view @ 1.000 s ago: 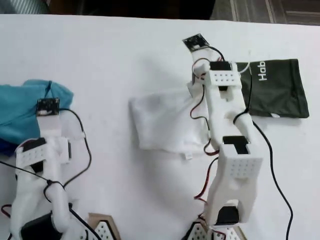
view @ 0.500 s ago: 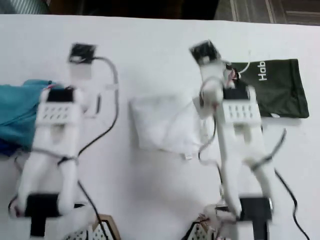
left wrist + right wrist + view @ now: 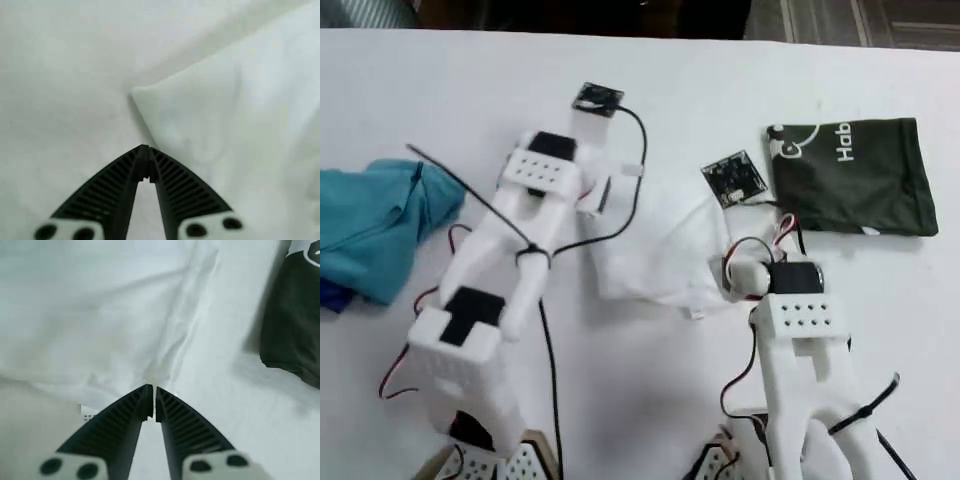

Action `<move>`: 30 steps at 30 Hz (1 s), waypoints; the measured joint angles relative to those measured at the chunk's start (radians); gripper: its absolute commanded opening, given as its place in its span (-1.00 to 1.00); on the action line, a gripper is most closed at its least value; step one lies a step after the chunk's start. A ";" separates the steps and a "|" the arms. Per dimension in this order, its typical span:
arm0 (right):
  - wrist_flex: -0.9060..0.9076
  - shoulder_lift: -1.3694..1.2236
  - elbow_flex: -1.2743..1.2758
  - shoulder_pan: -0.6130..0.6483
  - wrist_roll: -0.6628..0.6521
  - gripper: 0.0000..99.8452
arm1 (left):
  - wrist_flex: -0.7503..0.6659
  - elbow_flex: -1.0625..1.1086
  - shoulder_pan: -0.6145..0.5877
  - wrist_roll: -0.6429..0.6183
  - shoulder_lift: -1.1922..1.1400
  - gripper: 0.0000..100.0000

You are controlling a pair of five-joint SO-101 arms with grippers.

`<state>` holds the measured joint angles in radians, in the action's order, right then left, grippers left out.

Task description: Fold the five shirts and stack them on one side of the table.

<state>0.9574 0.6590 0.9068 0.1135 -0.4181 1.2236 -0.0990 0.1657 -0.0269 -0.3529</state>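
Lying midway on the worktop (image 3: 470,90), white shirt (image 3: 650,250); left hand (image 3: 145,151) closed, empty, at its far-left corner, right hand (image 3: 153,389) closed at its hem. Green shirt (image 3: 860,175) near right edge, blue shirt (image 3: 375,225) left.

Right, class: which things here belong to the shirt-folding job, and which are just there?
Job:
white shirt
dark green shirt, folded
teal shirt, crumpled
left gripper
right gripper
table

Just there:
arm mount

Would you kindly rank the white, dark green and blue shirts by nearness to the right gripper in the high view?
From the right gripper:
1. White shirt, beneath it, centre.
2. Dark green shirt, right side.
3. Blue shirt, far left.
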 measured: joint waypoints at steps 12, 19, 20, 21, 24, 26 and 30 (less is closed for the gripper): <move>-0.178 0.000 0.157 0.000 0.002 -0.96 | 0.048 -0.264 0.015 -0.087 -0.236 -0.95; -0.209 0.000 0.167 -0.063 0.002 -0.96 | 0.058 -0.347 0.021 -0.091 -0.325 -0.95; -0.212 0.000 0.173 -0.071 0.002 -0.96 | 0.058 -0.347 0.021 -0.091 -0.333 -0.95; -0.219 0.000 0.181 -0.074 0.002 -0.96 | 0.058 -0.347 0.021 -0.091 -0.338 -0.95; -0.258 0.000 0.224 -0.081 0.002 -0.96 | 0.058 -0.347 0.021 -0.091 -0.345 -0.95; -0.287 0.000 0.256 -0.081 0.002 -0.96 | 0.058 -0.347 0.021 -0.094 -0.345 -0.95; -0.325 0.000 0.288 -0.081 0.002 -0.96 | 0.058 -0.347 0.021 -0.095 -0.345 -0.95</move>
<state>0.6322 0.6590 1.1953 0.0322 -0.4166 1.2820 -0.4457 0.1872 -0.1220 -0.6981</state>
